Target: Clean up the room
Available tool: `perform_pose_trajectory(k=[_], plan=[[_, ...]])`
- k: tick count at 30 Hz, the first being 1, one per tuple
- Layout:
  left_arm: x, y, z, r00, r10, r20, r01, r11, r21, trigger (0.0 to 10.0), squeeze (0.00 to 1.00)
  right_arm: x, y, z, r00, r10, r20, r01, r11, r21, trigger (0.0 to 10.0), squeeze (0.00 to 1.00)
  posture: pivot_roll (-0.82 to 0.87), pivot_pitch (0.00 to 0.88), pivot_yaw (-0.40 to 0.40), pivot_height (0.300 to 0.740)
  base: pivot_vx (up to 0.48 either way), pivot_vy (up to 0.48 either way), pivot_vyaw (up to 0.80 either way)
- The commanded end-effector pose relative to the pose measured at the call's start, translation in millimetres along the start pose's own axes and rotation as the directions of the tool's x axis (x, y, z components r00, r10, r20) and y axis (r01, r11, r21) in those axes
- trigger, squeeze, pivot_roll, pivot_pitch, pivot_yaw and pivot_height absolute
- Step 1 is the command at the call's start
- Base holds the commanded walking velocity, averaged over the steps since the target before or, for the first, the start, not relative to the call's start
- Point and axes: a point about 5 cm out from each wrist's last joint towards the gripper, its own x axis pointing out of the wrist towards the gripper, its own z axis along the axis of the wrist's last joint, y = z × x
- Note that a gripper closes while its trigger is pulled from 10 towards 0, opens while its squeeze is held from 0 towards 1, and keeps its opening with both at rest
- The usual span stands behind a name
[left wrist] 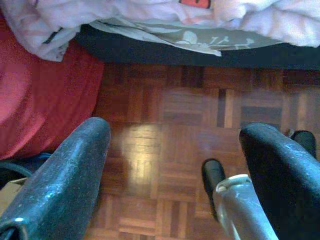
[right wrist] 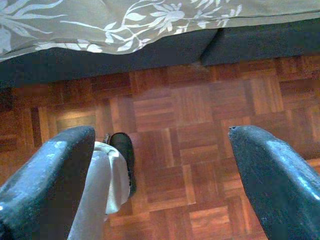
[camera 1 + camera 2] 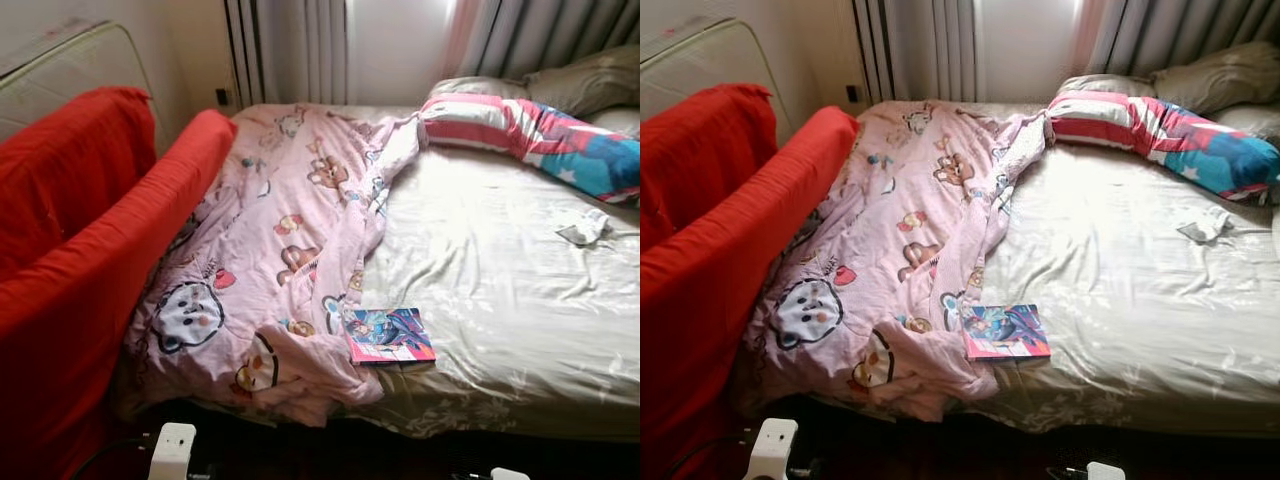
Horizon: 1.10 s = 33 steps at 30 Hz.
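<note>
A pink cartoon-print blanket lies rumpled over the left half of the bed and hangs off its near edge. A colourful book rests flat near the bed's front edge, against the blanket. A small crumpled white item lies on the sheet at the right. My left gripper hangs open above the parquet floor beside the bed's foot, with nothing in it. My right gripper is likewise open and empty over the floor, close to the floral sheet edge.
A red sofa presses against the bed's left side. A striped, colourful pillow and beige pillows lie at the head, under the curtains. A mattress leans on the wall at far left.
</note>
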Motion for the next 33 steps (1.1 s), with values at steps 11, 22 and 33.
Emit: perform_pose_trajectory(k=[11,22,33], plan=[[-0.3,-0.9,-3.1,1.000,-0.009,-0.024,0.009,1.000,0.028,10.0,0.00,-1.1,-2.1,-2.6,1.000,-0.006,-0.004,0.005,1.000,-0.005,10.0,0.00,-0.02,0.025,0.023,0.735,0.000,-0.352,0.00],[0.0,-2.5,-2.7,1.000,-0.019,-0.025,0.019,1.000,0.022,10.0,1.00,-1.0,-2.3,-1.8,1.000,-0.002,0.001,0.002,1.000,0.007,10.0,1.00,-0.02,0.024,0.021,0.735,0.000,-0.374,0.00],[0.2,-2.7,-2.3,1.000,-0.018,-0.024,0.019,1.000,0.021,10.0,0.99,-0.7,-2.8,-0.9,1.000,-0.010,0.003,0.010,1.000,0.001,10.0,0.96,-0.02,0.023,0.019,0.735,0.000,-0.395,0.00]])
